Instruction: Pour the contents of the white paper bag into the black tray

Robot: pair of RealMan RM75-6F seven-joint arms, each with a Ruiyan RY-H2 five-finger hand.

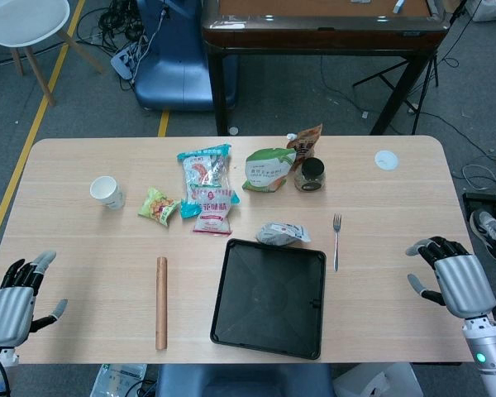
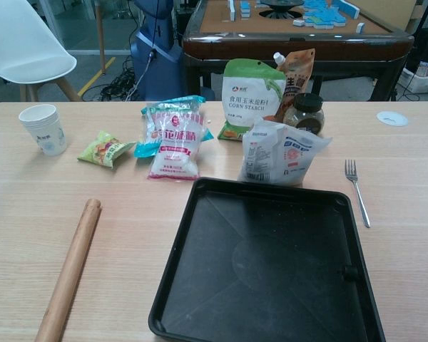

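Note:
The white paper bag stands just beyond the middle of the far edge of the black tray, its top crumpled. The tray lies bare at the table's near middle. My left hand hovers at the near left corner of the table, fingers apart, holding nothing. My right hand hangs at the table's near right edge, fingers spread and empty. Neither hand shows in the chest view. Both are far from the bag.
A wooden rolling pin lies left of the tray and a fork right of it. Behind stand a paper cup, snack packets, a corn starch bag, a jar and a white lid.

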